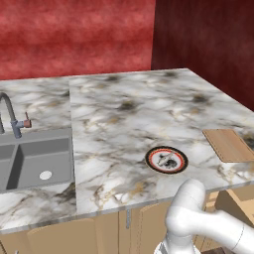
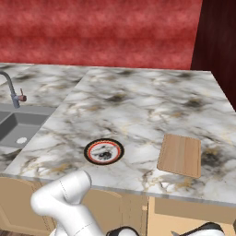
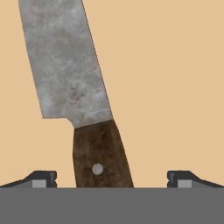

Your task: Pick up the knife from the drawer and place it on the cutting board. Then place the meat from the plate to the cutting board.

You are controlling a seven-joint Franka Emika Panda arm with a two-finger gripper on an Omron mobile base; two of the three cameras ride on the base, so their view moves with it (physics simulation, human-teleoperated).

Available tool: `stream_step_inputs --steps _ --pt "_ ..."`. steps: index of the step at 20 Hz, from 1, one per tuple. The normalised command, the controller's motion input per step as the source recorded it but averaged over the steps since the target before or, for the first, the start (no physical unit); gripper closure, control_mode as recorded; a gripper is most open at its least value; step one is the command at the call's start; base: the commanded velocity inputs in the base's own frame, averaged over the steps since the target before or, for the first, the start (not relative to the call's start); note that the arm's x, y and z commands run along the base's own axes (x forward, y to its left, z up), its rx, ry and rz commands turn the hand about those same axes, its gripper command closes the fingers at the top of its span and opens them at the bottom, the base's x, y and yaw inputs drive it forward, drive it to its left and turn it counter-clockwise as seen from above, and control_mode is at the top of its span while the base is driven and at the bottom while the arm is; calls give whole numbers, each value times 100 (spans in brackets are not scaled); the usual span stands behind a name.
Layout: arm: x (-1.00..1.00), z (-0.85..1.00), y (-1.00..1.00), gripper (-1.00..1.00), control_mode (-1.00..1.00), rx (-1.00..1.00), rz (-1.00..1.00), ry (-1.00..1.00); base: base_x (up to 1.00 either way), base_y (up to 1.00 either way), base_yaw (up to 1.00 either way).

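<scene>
Knife (image 3: 83, 109) lies on the drawer (image 3: 175, 87) floor between my spread fingers (image 3: 41, 178), ungrasped. Board (image 2: 180, 155) is bare; meat (image 2: 105, 150) sits on the plate (image 2: 91, 144). Both placements remain.

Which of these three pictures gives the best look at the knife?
The hand view: the knife lies close below the camera on tan wood, grey blade and brown riveted handle plain, between the open gripper fingertips. The two base views look over the counter and add nothing about the knife.
</scene>
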Motion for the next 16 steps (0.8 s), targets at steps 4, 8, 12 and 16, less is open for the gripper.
stream_step_inputs --steps 4,8,12,16 --pt "0 -23 2 -100 -100 0 4 0 0 0 0" --pt "0 -22 0 100 -100 0 4 0 0 0 0" --pt "0 -14 0 100 -100 0 3 0 0 0 0" --pt "-20 -4 -1 100 -100 1 1 -3 0 0 0"
